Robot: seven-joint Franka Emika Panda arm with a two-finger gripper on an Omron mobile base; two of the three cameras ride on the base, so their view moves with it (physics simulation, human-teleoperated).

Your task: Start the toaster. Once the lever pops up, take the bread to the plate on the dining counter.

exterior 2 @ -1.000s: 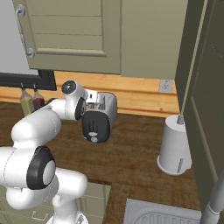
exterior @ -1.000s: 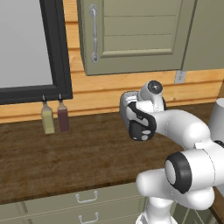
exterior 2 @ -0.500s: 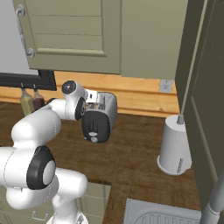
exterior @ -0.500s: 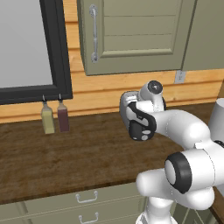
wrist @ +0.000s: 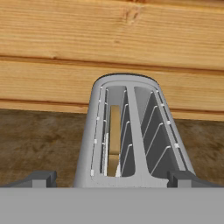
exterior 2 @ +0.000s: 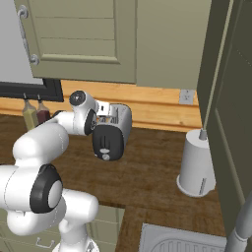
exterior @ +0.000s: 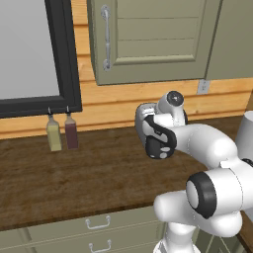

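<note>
A rounded silver-white toaster (exterior 2: 114,129) with a black end panel, bearing no readable writing, stands on the dark wood worktop (exterior: 74,178), tan bread slice (wrist: 114,140) slotted inside, the claw (wrist: 112,178) wide open, empty.

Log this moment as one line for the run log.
gripper: open, above toaster | bread: in left slot | lever: untouched | plate: not reached

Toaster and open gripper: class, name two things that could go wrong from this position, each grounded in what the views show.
1. The gripper hangs open above the toaster top, not at the black end panel; it may miss the lever or press the knob.
2. The bread sits deep in one slot; the wide fingers could catch the slot rims or wire guides when reaching in.
</note>
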